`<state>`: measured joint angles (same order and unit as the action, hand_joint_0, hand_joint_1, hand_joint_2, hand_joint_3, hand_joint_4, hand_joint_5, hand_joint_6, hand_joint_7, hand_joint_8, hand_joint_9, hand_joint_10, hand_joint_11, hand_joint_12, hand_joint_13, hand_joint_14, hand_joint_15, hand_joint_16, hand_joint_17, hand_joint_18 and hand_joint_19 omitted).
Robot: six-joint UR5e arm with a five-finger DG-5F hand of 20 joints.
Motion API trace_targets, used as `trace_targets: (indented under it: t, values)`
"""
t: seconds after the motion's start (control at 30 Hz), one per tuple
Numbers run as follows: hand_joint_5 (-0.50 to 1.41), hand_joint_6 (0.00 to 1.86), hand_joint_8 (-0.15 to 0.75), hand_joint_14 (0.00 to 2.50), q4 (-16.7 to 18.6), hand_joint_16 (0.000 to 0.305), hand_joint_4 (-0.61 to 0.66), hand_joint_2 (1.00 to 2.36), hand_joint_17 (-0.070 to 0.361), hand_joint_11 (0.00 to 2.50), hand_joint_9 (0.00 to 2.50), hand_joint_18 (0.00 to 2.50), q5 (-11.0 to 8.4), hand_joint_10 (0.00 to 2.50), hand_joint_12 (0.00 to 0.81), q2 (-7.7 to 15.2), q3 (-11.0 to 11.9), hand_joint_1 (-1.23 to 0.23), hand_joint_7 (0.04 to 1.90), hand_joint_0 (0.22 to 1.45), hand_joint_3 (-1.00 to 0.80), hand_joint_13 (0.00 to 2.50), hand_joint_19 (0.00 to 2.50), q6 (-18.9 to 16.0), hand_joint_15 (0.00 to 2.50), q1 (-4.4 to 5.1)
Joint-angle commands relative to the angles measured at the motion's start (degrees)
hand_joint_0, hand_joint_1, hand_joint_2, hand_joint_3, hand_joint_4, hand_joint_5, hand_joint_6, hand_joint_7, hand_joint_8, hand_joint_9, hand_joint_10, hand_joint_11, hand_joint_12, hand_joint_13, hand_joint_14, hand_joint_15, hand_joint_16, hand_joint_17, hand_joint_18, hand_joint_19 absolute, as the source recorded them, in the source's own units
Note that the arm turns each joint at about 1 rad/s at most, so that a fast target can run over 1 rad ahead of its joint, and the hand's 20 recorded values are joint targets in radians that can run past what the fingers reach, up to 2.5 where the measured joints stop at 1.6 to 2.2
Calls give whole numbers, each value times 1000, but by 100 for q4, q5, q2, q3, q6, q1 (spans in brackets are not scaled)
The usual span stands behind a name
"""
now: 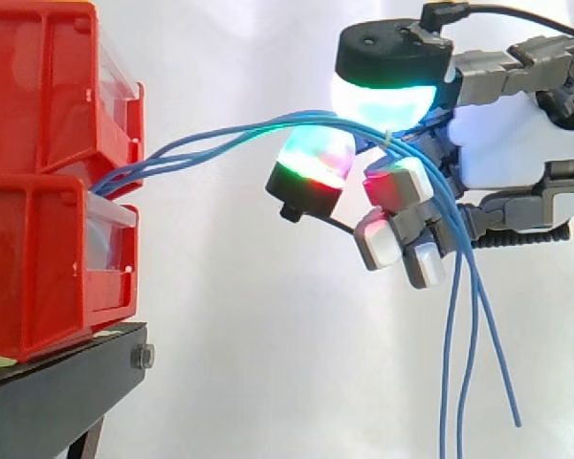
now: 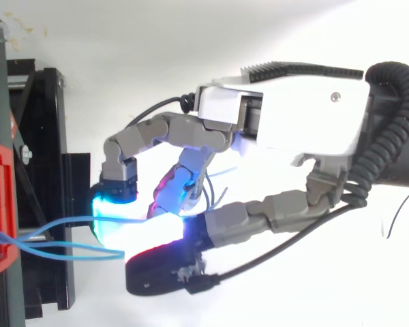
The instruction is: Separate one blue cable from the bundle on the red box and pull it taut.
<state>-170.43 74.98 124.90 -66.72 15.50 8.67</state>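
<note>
A bundle of thin blue cables (image 1: pixel 210 139) comes out between the two stacked red bins (image 1: pixel 38 96) at the left and arcs up to the right into my hand (image 1: pixel 507 134). My fingers are curled round the bundle, and a cyan-glowing pad (image 1: pixel 383 96) presses on it from above. A green-and-red pad (image 1: pixel 311 167) sits just below the cables. Past the hand, the loose cable ends (image 1: pixel 474 335) hang straight down. From above, the blue cables (image 2: pixel 68 253) run in slack lines from the red bin (image 2: pixel 0 204) to my hand (image 2: pixel 293 116).
The red bins rest on a black stand (image 1: pixel 57 392) at the lower left, with a white curtain behind. The stand (image 2: pixel 48 136) lies along the left edge in the top view, close to my fingertips.
</note>
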Motion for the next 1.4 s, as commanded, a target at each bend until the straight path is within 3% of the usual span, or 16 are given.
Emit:
trace_targets:
  t: [0.0,0.3,0.47,0.8,0.93,1.03,1.07,1.13,1.2,1.3,1.37]
  values:
    - [-113,621,320,16,-52,41,164,1013,93,852,1079,974,-1,15,350,-18,1,-749,1130,597,-266,970,563,14,485,12]
    - [-103,618,325,16,-61,41,171,1003,93,851,1088,971,-18,16,356,-9,1,-623,1163,534,-463,960,581,23,487,38]
    - [-104,620,319,16,-61,39,147,1011,89,860,1078,953,-45,17,349,-9,1,-677,1179,592,-335,950,580,23,490,38]
    - [-142,695,302,16,-61,38,144,1019,85,929,1018,918,-45,15,334,-18,1,-841,1012,716,-147,903,513,14,477,38]
    - [-159,722,292,14,-61,37,137,1016,84,941,948,872,-36,14,330,-9,1,-893,958,738,-236,841,486,14,465,38]
    - [-166,728,285,14,-61,38,138,1000,85,941,903,852,-36,15,330,-18,1,-976,951,708,-500,803,462,14,457,38]
    - [-167,728,284,16,-61,38,132,1000,85,935,902,849,-36,15,329,-18,1,-970,950,690,-500,799,470,14,451,29]
    - [-162,733,287,14,-61,38,145,1000,85,939,901,846,-36,15,330,-18,1,-951,944,622,-500,796,480,14,458,38]
    - [-138,716,315,15,-61,41,174,1000,93,907,939,868,-36,14,353,-18,1,-787,983,525,-500,809,519,14,463,38]
    - [-122,695,327,13,-61,42,170,1000,95,882,970,883,-36,15,360,-18,1,-600,1022,510,-500,836,538,14,469,38]
    - [-108,644,309,15,-61,39,142,1003,88,853,990,859,-36,16,341,-18,1,-457,1118,580,-452,829,597,14,473,38]
